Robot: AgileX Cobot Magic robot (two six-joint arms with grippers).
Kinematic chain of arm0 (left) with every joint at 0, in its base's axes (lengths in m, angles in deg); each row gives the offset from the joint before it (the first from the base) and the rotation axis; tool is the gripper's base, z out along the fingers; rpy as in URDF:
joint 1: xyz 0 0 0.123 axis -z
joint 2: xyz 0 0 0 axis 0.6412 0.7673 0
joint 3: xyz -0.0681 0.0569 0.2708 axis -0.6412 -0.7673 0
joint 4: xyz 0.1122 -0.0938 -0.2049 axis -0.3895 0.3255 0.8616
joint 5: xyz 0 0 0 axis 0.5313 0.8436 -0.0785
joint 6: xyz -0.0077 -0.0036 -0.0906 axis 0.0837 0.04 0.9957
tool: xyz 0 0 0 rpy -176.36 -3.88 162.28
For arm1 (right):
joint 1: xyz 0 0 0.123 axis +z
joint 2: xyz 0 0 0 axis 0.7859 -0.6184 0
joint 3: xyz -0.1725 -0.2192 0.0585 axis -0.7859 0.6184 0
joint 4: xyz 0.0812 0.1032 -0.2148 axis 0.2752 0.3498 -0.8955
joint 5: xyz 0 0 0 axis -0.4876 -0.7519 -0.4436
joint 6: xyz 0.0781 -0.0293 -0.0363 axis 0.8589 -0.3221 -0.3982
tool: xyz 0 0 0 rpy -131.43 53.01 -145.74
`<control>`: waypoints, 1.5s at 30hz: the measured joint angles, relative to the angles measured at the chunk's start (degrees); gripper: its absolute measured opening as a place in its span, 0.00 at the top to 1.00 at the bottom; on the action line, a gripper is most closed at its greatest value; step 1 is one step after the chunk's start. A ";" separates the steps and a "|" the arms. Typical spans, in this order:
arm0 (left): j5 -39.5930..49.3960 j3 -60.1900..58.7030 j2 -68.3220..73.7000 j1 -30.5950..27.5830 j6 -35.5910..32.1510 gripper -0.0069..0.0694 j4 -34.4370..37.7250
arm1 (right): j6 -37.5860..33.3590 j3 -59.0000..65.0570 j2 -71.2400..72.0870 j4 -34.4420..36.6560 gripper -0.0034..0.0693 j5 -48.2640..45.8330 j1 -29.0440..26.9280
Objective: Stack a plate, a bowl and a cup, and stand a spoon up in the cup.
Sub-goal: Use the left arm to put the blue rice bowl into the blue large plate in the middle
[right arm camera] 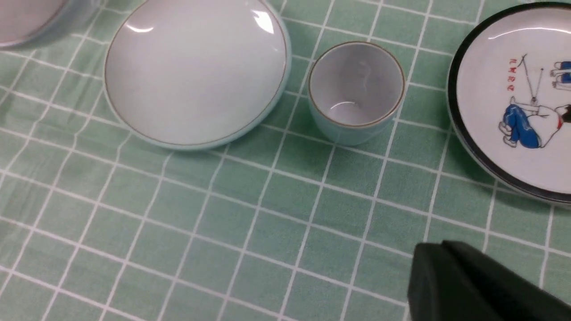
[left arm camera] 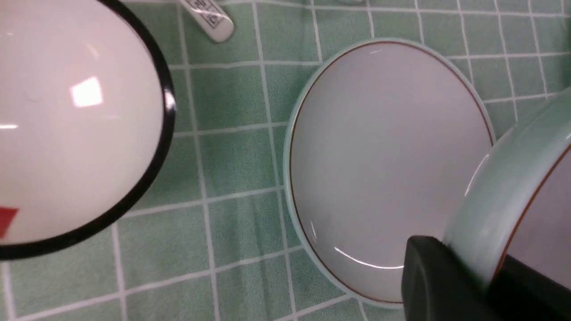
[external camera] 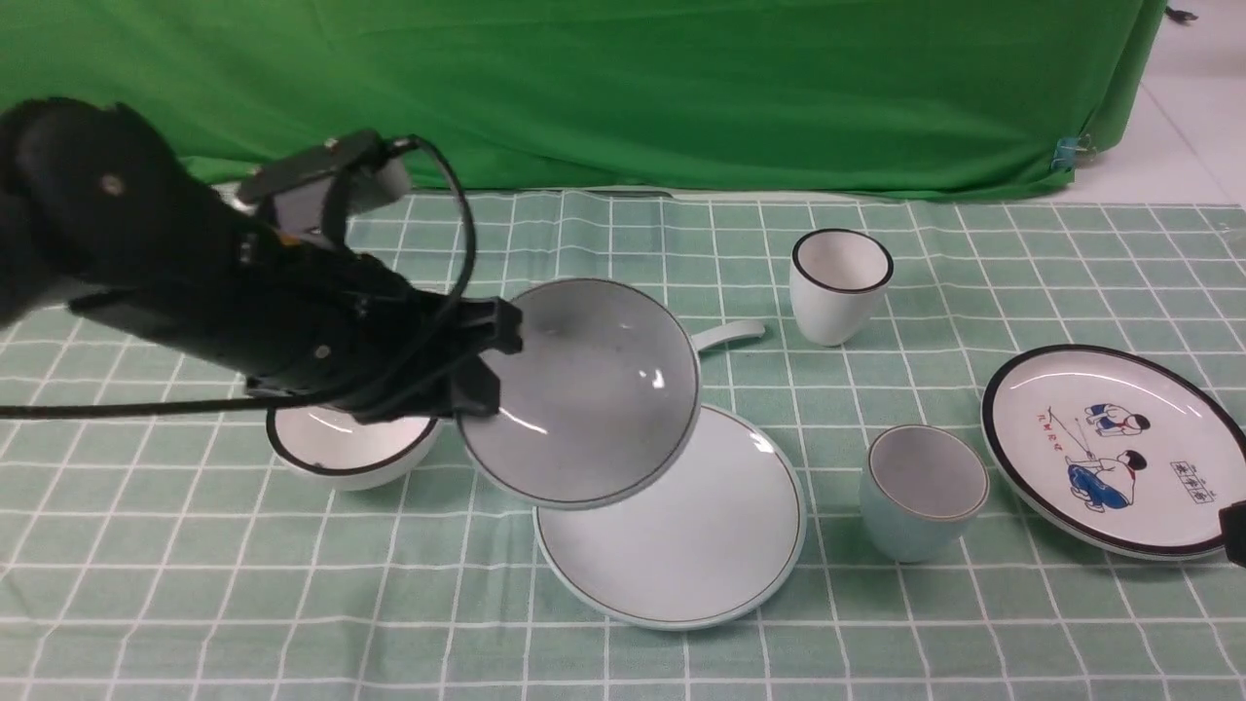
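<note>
Pinched by its rim in the left gripper, the shallow pale blue-green bowl hangs tilted, hiding part of the round pale blue-green plate. Beyond the plate, only a pale spoon handle shows. The right gripper, pressed together, is mostly cut off.

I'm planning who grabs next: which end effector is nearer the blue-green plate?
Left. The left end effector holds the bowl above the plate's edge; the right end effector is farther right, beyond the cup.
</note>
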 joint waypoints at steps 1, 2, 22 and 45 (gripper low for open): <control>-0.18 0.39 0.91 0.27 -0.06 0.87 0.00 | 0.32 0.00 0.00 -0.32 0.90 0.06 0.00; -0.88 1.36 4.05 2.11 -0.15 0.87 -0.34 | 3.46 -0.12 -0.32 -3.24 0.90 0.00 0.00; -0.58 10.87 22.62 5.46 2.68 0.87 -3.23 | -4.54 -23.59 -34.96 3.64 0.92 -11.22 -8.30; 10.85 16.48 15.41 5.52 2.62 0.52 -14.15 | -8.45 -24.52 -59.56 9.40 0.57 2.07 -11.01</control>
